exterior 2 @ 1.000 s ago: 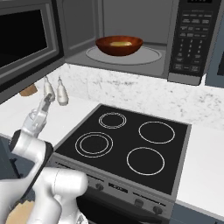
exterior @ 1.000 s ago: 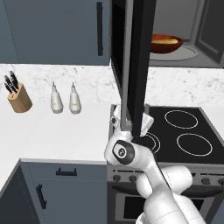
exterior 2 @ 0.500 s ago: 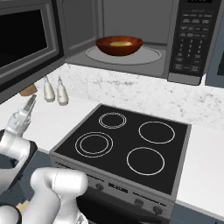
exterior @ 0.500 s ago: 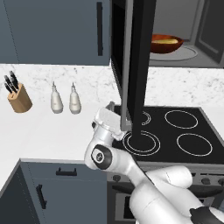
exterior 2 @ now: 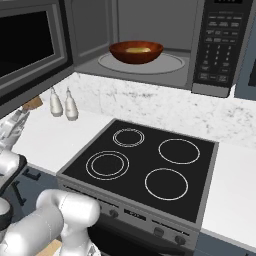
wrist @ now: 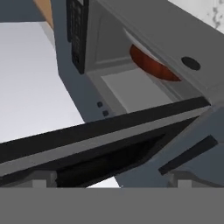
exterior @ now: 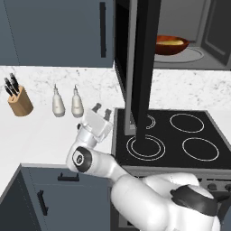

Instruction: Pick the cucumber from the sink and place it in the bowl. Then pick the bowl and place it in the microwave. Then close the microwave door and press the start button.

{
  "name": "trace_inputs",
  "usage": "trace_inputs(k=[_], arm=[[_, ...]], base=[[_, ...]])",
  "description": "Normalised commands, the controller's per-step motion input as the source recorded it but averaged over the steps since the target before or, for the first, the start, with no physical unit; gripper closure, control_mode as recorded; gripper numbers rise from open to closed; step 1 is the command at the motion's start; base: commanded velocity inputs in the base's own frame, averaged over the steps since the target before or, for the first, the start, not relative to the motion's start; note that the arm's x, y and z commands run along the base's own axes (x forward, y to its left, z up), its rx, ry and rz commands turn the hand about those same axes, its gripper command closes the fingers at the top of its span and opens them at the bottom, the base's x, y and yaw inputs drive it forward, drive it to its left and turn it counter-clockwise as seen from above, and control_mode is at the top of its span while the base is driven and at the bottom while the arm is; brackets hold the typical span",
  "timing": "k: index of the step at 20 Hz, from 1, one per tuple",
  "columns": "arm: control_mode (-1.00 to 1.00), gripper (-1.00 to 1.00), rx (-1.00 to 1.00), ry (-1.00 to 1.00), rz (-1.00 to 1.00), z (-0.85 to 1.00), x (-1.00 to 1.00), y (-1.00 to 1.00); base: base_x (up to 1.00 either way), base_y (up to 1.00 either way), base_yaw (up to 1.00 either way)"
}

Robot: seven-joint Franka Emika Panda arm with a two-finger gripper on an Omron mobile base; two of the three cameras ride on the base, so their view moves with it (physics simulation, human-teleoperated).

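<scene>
Swinging left behind the microwave door (exterior: 143, 67), my tool (exterior: 101, 110) has dropped over the bench (exterior: 36, 135), jaws spread and empty; the bowl (exterior 2: 136, 51) sits inside the microwave (exterior 2: 212, 47), door next.

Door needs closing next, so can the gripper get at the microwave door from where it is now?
Probably yes. The open gripper sits left of the door, on its outer side, with nothing between them. The bowl is already inside.
</scene>
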Motion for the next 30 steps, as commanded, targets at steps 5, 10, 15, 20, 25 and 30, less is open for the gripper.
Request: trace_inputs(k=[5,10,15,20,25,30], arm=[[-1.00,-1.00,0.00,0.01,-0.18,0.31,0.03,0.29],[-1.00,-1.00,0.00,0.00,-0.22,0.55,0.00,0.00],[-1.00,-1.00,0.00,0.00,-0.21,0.44,-0.02,-0.14],[-1.00,-1.00,0.02,-0.01,-0.16,0.35,-0.14,-0.37],[-1.00,-1.00,0.08,0.00,-0.11,0.40,-0.18,-0.52],[-1.00,-1.00,0.09,0.00,-0.07,0.46,-0.20,-0.53]], base=[[0.00,0.00,0.00],[0.00,0.00,0.00],[0.00,0.00,0.00],[0.00,0.00,0.00],[0.00,0.00,0.00],[0.00,0.00,0.00]])
